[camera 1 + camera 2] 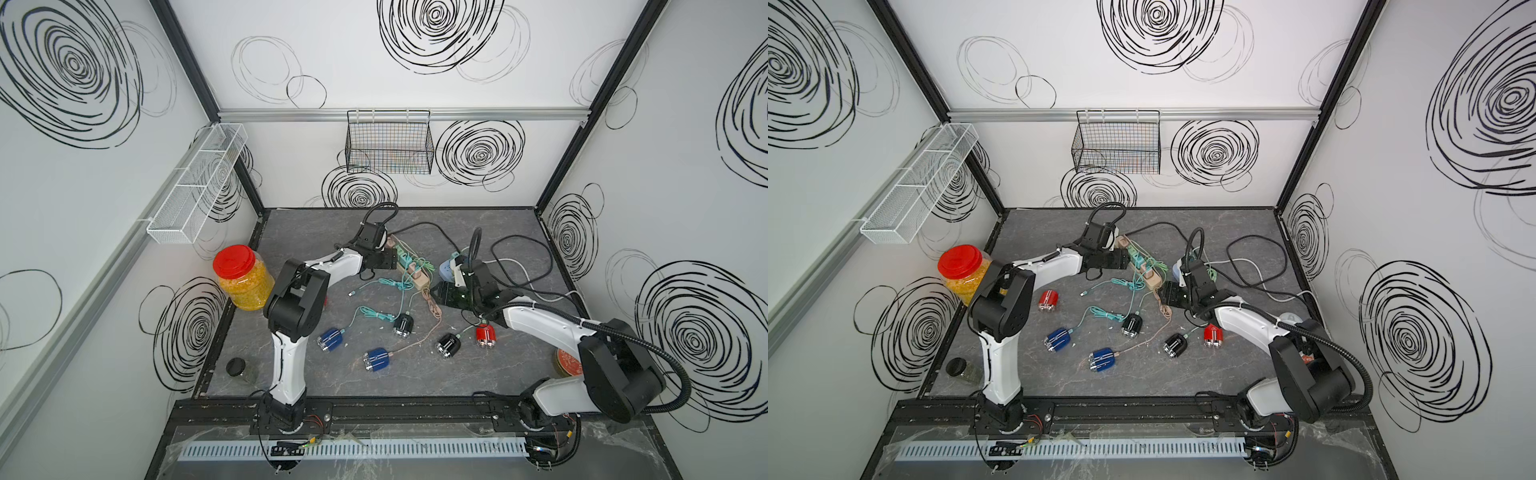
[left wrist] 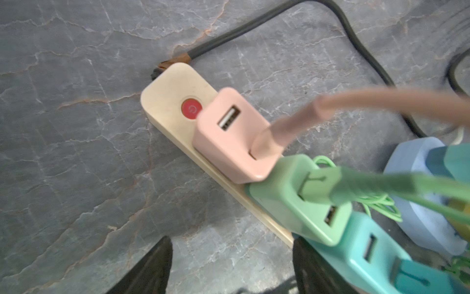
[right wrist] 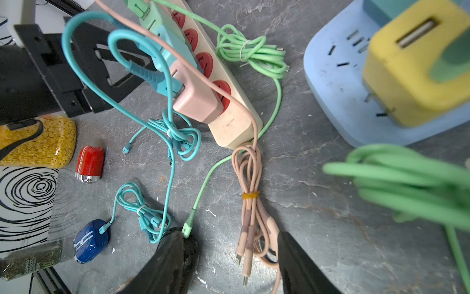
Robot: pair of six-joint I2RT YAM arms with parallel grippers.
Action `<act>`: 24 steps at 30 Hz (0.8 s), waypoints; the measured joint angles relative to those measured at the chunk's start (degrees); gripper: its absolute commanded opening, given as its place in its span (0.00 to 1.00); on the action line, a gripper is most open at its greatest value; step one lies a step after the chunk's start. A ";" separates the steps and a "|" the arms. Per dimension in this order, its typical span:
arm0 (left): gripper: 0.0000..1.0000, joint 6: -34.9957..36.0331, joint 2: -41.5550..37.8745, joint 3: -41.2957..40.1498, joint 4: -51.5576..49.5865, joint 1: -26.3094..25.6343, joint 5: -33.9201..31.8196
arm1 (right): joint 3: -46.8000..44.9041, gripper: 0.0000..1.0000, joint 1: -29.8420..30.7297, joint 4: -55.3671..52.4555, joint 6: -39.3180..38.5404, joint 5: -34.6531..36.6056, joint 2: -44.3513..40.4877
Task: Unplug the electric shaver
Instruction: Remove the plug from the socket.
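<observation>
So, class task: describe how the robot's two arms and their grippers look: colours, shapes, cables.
Both the left arm and right arm have white curved links joined by bulky black housings. A black ribbed hose loops along the right arm. The left gripper and right gripper have black tapering fingers.

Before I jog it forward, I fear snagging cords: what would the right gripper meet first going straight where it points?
Likely the bundled pink cable, lying on the table just ahead of the open right gripper; the beige power strip lies beyond it. Depth is unclear.
</observation>
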 measured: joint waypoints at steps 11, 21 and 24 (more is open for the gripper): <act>0.83 0.02 -2.78 -3.30 3.89 0.31 1.66 | 0.33 0.62 0.39 1.09 0.17 0.00 1.40; 0.84 -1.07 -4.55 -2.25 5.27 -0.17 2.38 | 2.10 0.63 1.01 1.75 0.37 0.20 3.08; 0.84 -1.05 -3.61 0.39 4.44 -0.70 1.27 | 3.21 0.62 1.01 2.08 0.35 0.35 4.24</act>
